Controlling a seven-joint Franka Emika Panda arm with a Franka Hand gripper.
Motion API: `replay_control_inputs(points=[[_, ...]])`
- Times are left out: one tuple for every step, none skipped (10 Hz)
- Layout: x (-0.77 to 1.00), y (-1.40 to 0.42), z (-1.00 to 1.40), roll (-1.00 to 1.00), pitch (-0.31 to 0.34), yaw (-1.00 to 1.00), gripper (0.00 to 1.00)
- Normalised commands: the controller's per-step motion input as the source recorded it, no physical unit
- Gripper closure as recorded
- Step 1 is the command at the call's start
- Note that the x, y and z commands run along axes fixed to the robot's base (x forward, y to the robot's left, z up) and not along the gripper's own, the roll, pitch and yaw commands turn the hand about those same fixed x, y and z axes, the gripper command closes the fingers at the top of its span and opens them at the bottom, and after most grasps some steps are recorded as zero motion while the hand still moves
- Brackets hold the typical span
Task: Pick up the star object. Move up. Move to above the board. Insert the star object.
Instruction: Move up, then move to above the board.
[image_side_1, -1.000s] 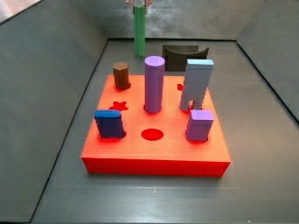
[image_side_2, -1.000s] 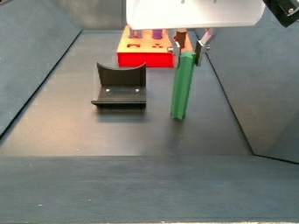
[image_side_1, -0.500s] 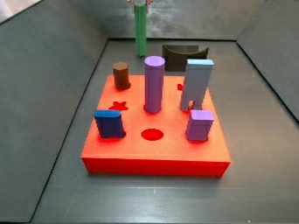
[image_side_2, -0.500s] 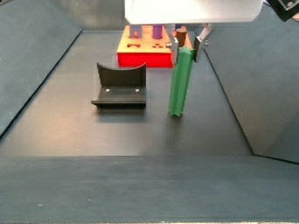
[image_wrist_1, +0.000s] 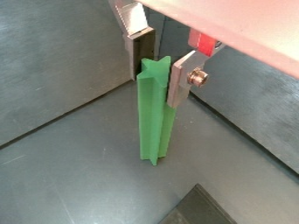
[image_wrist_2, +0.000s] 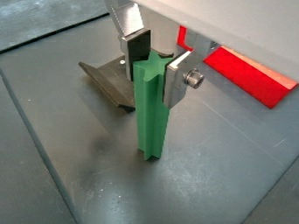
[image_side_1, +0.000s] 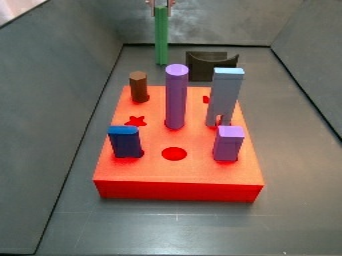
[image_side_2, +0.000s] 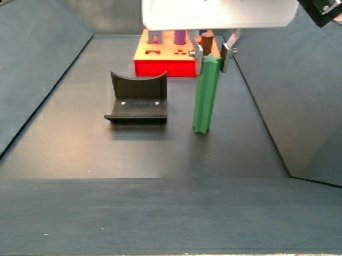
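Gripper (image_wrist_1: 156, 63) jaws clamp the top of the star object (image_wrist_1: 153, 114); we see it held upright beside the dark curved block (image_side_2: 135, 98), well apart from the board (image_side_1: 177, 140) and its pegs.

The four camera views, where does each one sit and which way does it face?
Wrist view: on the wrist, looking down the gripper along the tall green star-section rod to the floor.
Wrist view: same mount; shows gripper, dark curved block, thick red board.
Side view: before the board, gripper far behind.
Side view: opposite end, block near, board far, gripper above.
All four share the rod.
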Motion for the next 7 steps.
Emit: replay_control_inputs(points=[[0.0,0.0,0.83,0.0,0.0,0.0,1.0],[0.04,-0.1,0.74,0.01,-0.009,-0.03,1.0],[0.03,-0.06,0.6,0.02,0.018,-0.02,1.0],[0.02,-0.04,0.49,0.03,0.034,-0.02,1.0],[0.02,-0.02,0.22,0.06,0.077,-0.01,1.0],[0.04,0.42,1.0,-0.2,0.151,-0.42,1.0],[0.05,0.43,1.0,-0.22,0.165,-0.4,1.0]])
